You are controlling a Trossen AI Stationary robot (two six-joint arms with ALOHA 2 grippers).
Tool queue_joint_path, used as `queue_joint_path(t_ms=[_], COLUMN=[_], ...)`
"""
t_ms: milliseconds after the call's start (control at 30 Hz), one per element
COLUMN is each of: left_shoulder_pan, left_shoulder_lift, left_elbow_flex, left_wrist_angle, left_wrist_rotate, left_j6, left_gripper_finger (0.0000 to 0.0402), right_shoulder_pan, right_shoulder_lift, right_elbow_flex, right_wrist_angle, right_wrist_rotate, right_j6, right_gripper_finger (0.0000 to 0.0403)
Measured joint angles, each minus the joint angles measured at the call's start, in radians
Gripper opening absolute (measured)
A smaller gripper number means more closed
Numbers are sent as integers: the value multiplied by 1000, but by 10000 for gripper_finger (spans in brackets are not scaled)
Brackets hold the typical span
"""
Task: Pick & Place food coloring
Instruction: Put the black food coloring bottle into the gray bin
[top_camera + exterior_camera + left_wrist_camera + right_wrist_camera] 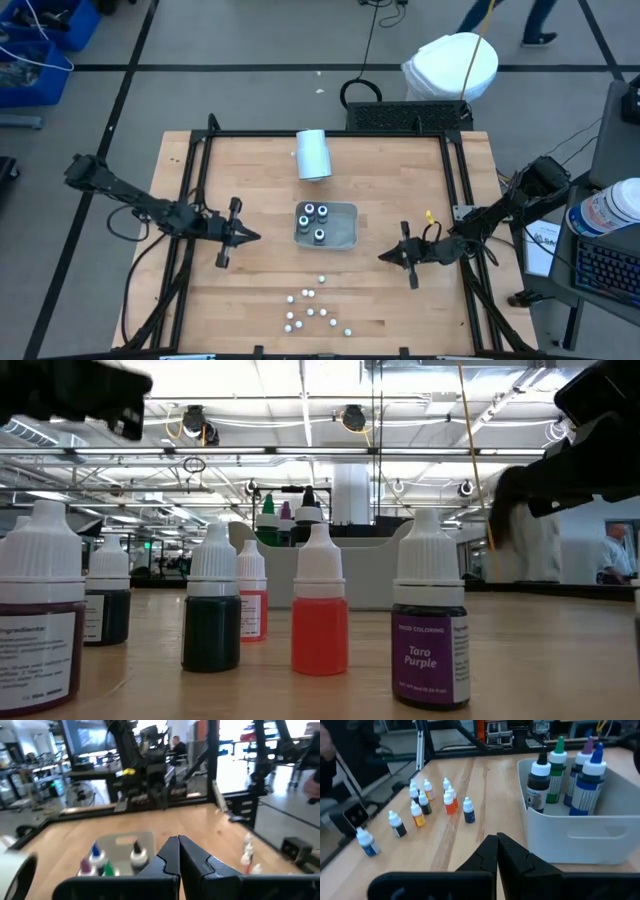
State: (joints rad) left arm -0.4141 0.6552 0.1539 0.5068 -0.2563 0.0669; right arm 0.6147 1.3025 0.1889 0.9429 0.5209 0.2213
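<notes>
Four bottles (315, 220) stood in the grey tray (345, 238). Left claw (252, 236) and right claw (383, 256) flanked the tray, both pressed together. Small bottles (312, 312) lay near it.

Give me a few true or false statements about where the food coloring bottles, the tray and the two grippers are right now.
1. Four bottles stand in the grey tray. True.
2. The left gripper holds a bottle. False: it is shut on nothing, left of the tray.
3. The small bottles stand loose on the table, nearer the front edge than the tray. True.
4. The white cylinder sits inside the tray. False: it lies on the table behind it.
5. The right gripper is over the tray. False: it is right of it.
</notes>
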Motion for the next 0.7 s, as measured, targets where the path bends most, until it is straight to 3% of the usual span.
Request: queue_joint_path(t_ms=[233,500,700], left_shoulder_pan=[0,0,0], left_shoulder_lift=[0,7,7], left_elbow_flex=[-143,-144,-144], left_wrist_angle=[170,159,179], left_wrist_rotate=[-78,-117,-140], left_j6=[-38,-14,10], left_gripper_finger=[8,9,10], right_shoulder_pan=[-28,-40,-67], right_shoulder_lift=[0,34,97], right_elbow_flex=[37,283,407], right_wrist_angle=[70,-218,-238], right_wrist_rotate=[3,0,-1], right_j6=[-43,-133,-230], right_gripper_finger=[0,0,0])
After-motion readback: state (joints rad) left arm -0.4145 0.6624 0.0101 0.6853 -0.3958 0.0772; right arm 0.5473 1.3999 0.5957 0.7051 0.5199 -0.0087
